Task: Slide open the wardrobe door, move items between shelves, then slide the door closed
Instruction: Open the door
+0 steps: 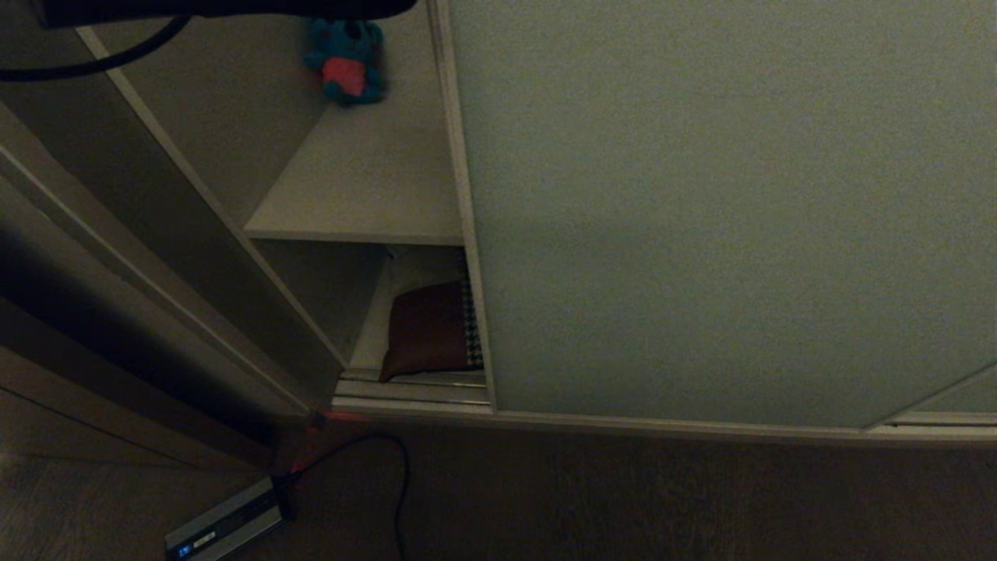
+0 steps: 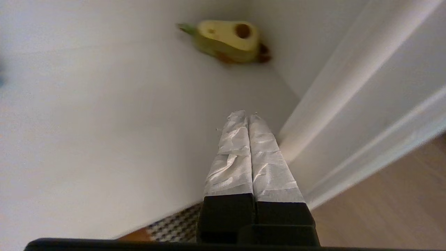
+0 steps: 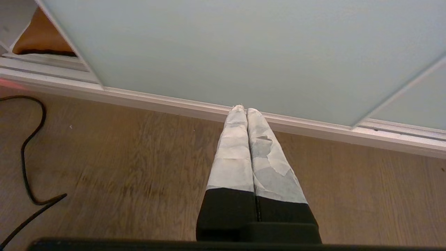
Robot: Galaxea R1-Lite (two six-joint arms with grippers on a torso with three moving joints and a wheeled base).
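Two pressed-together tools, left tool [image 2: 246, 116] and right tool [image 3: 243, 108], one cushion [image 1: 428, 327], two plush toys [image 1: 347, 58], one sliding door [image 1: 701, 210].

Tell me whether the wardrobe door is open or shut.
Partly open: the door leaves a gap on its left, where a shelf and the cushion below it show.

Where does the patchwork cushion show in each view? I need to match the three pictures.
Head view: cushion low in the open gap, under the shelf.
Left wrist view: only a houndstooth and rust corner at the bottom edge.
Right wrist view: rust corner at top left.
Shared landmark: the sliding wardrobe door edge beside it.
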